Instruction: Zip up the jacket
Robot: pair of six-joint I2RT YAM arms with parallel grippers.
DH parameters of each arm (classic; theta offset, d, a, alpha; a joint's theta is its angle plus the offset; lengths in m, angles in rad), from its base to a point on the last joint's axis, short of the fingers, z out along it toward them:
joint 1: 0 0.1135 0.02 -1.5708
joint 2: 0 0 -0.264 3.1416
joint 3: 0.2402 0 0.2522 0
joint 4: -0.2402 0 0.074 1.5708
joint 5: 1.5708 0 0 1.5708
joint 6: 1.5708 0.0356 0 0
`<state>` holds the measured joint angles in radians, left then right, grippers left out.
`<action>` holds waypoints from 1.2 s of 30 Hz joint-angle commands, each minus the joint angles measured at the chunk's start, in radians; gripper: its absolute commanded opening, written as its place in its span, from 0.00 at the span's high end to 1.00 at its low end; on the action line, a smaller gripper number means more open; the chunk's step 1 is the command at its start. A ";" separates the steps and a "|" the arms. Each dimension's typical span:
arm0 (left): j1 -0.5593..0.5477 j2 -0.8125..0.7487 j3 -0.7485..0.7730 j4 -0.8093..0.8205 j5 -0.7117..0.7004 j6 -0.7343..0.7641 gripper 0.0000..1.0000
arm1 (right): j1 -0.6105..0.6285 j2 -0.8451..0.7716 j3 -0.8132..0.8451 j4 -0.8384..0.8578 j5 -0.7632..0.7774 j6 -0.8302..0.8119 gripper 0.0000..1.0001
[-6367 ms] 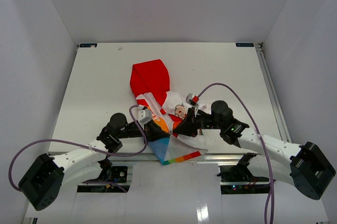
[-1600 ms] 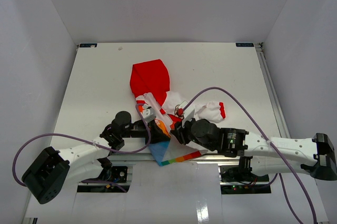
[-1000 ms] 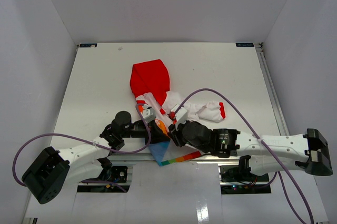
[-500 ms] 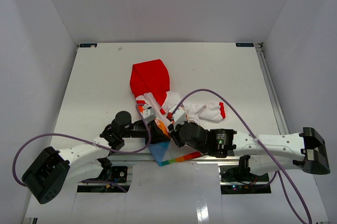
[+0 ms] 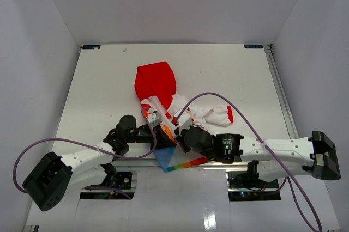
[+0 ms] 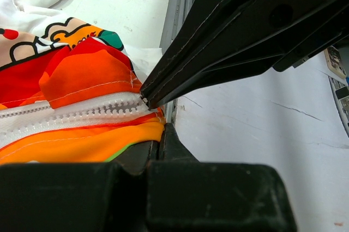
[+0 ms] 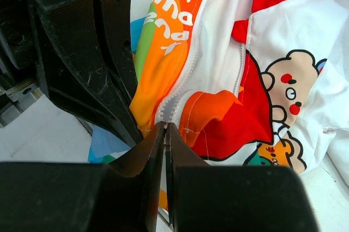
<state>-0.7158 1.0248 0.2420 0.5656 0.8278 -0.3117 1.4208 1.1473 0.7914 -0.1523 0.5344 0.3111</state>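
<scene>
The right gripper has drawn its jaws together over the last second, and its arm has crept a little further left along the near edge of the table to reach the bottom of the jacket. The jacket itself has not shifted.

It lies near the front edge of the table, red hood pointing away from the arms and its striped hem hanging just over the edge. One sleeve with a red cuff is flung out to the right. The front is still open. In the right wrist view the two rows of the zipper run apart and meet only at the orange hem.

The right gripper's tips are pressed together exactly where those rows join. Whether they have caught the zipper pull or only cloth is hidden by the fingers. If they have the pull, the upward draw can start, and a grip on cloth alone would only drag the jacket.

The left gripper is clamped tight on the hem at the zipper's foot, and anchors it.
</scene>
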 commanded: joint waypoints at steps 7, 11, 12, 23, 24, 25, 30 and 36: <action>-0.002 0.004 0.020 0.037 0.052 0.007 1.00 | 0.007 0.018 0.047 0.131 0.051 -0.061 0.92; -0.004 0.004 0.019 0.037 0.053 0.006 1.00 | 0.007 0.020 0.045 0.164 0.052 -0.081 0.92; -0.004 0.004 0.019 0.037 0.054 0.006 1.00 | 0.007 0.021 0.044 0.173 0.052 -0.085 0.92; -0.004 0.008 0.017 0.042 0.068 0.003 1.00 | -0.005 0.008 0.010 0.272 0.073 -0.117 0.92; -0.005 0.009 0.017 0.043 0.068 0.003 1.00 | -0.006 0.002 0.001 0.281 0.069 -0.124 0.92; -0.004 0.010 0.019 0.043 0.069 0.003 1.00 | -0.009 -0.001 -0.004 0.293 0.060 -0.130 0.92; -0.005 0.022 0.020 0.045 0.078 0.002 1.00 | -0.029 -0.006 -0.044 0.364 -0.035 -0.163 0.92; -0.004 0.026 0.021 0.045 0.085 0.006 1.00 | -0.038 -0.003 -0.079 0.383 -0.099 -0.159 0.92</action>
<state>-0.7059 1.0543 0.2420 0.5952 0.8280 -0.3119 1.3899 1.1622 0.7177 0.0542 0.4878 0.1600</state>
